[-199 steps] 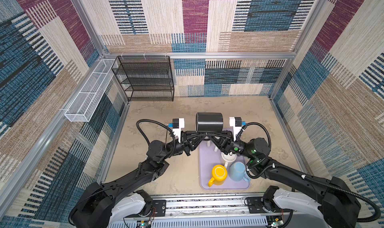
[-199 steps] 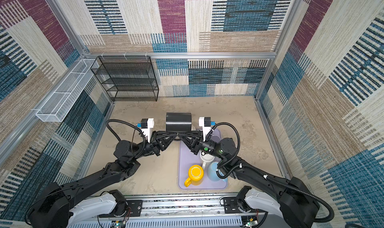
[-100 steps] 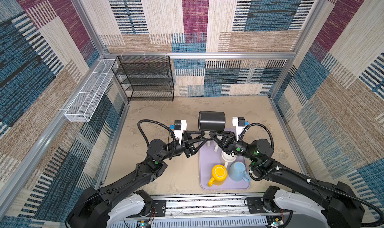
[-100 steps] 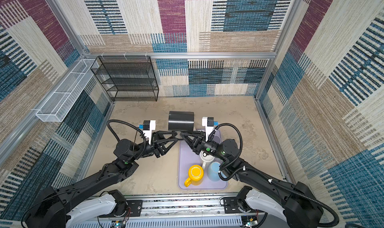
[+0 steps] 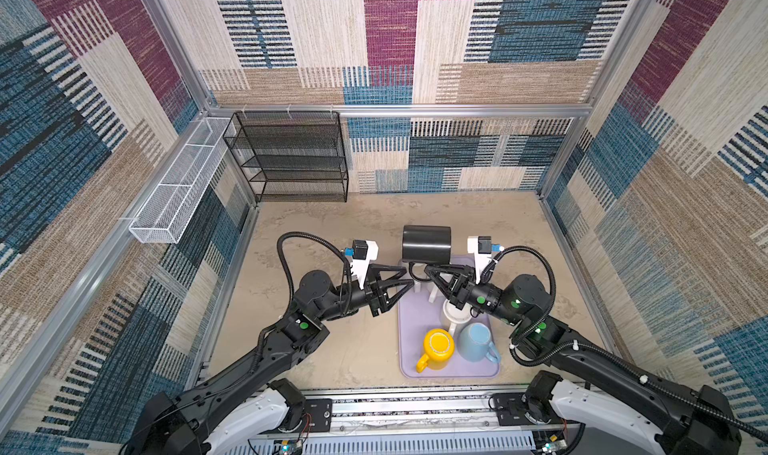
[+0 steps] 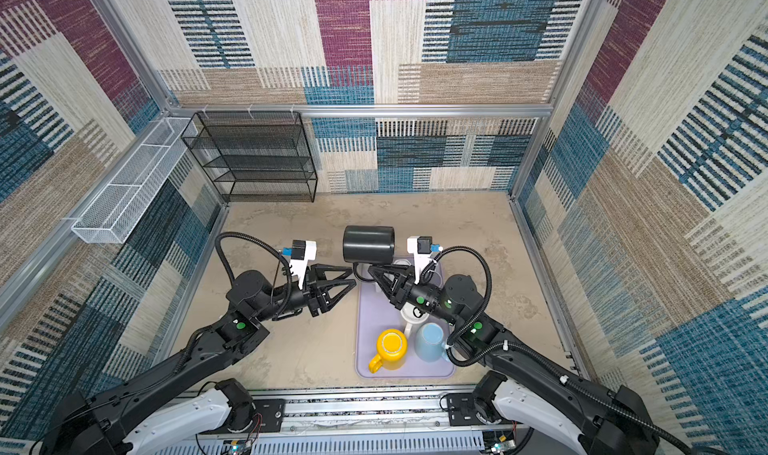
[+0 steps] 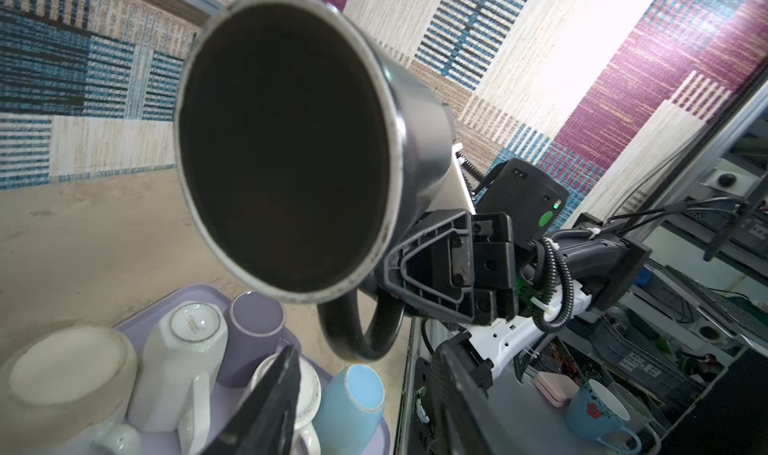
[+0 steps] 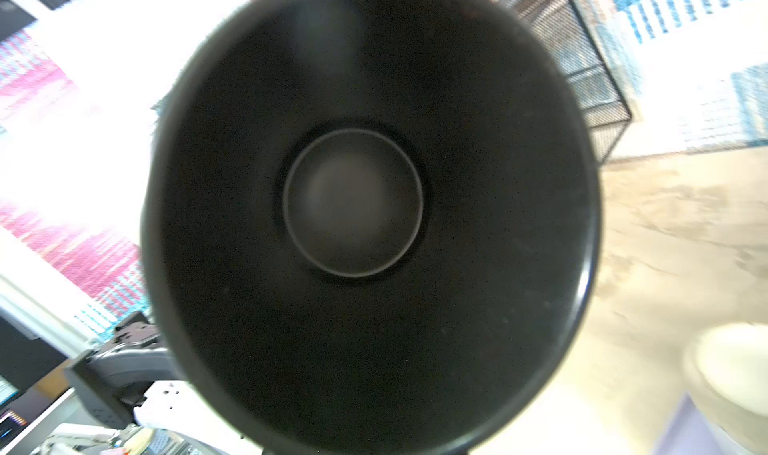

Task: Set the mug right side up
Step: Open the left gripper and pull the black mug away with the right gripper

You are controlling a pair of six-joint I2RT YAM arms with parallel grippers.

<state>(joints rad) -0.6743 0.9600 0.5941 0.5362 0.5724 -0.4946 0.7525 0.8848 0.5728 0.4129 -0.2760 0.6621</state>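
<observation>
Lilac tray [image 5: 409,349], at about 5 o'clock on the tabletop [image 5: 332,349], carries a yellow mug [image 5: 436,345] and a blue mug [image 5: 473,343]. Just beyond them the left gripper [image 5: 408,277], closed at the handle a second ago, now has its jaws apart and is still right beside the handle. The right gripper [image 5: 428,272] alone stays clamped on the handle [image 7: 357,328]. It holds the black mug [image 5: 426,245] in the air over the tray's far end, lying on its side with its mouth toward 3 o'clock. The handover looks finished. What remains, I judge, is a wrist roll to bring the mouth upward, then setting the mug down.
</observation>
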